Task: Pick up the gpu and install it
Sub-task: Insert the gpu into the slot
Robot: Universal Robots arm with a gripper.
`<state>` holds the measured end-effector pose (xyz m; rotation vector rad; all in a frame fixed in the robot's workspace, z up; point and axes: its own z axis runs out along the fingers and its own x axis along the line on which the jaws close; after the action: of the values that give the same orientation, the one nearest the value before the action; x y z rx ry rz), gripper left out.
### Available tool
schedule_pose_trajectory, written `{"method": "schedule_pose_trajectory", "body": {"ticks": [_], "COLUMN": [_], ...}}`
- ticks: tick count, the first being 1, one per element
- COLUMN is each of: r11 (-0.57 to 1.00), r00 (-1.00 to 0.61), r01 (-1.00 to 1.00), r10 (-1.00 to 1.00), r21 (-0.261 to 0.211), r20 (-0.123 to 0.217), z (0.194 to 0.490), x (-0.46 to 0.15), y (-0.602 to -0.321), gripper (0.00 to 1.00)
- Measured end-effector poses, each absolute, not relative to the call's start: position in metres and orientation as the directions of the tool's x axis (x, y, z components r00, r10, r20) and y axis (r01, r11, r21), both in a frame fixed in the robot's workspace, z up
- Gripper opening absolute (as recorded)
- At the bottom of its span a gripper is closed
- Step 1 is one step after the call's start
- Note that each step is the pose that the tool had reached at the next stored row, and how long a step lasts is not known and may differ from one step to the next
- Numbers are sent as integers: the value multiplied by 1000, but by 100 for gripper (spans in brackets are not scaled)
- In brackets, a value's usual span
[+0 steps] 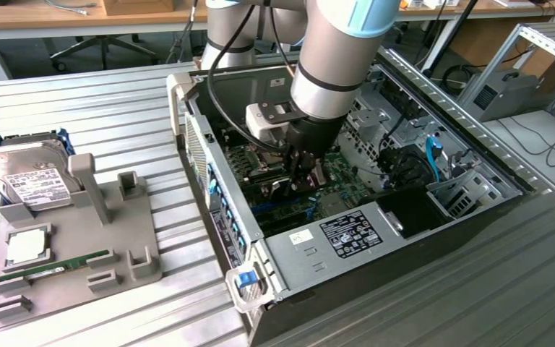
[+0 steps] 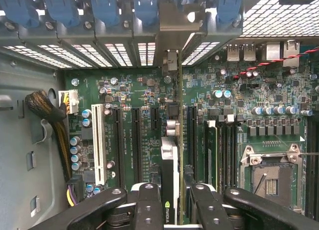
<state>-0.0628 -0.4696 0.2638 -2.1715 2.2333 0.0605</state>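
Now, in the exterior view, the silver-grey robot arm (image 1: 340,65) reaches down into the open black and silver computer case (image 1: 297,249). Its dark pincer (image 1: 302,173) sits deep inside, just over the board. At nine o'clock from the case, on the ribbed metal desk (image 1: 95,116), lies a grey moulded holder (image 1: 118,231). A boxy silver hard drive with a white label (image 1: 29,181) leans at the holder's eleven o'clock corner. A small green RAM stick (image 1: 51,269) lies near its seven o'clock corner.

In the wrist view, the pincer's black fingers (image 2: 149,205) are clenched on the gpu (image 2: 169,165), a thin dark card seen edge-on. The card stands upright over the green motherboard (image 2: 129,90), parallel to the long black slots (image 2: 135,140) that run on either side of it. Whether its lower edge is seated in a slot cannot be told.
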Motion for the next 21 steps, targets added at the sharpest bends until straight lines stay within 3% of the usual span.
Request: {"method": "schedule_pose_trajectory", "body": {"ticks": [21], "r11": [28], "r00": [-28], "r01": [-1000], "r10": [-998], "r21": [10], "r20": [-58], "z": [263], "x": [-63], "y": [-470], "gripper": [27]}}
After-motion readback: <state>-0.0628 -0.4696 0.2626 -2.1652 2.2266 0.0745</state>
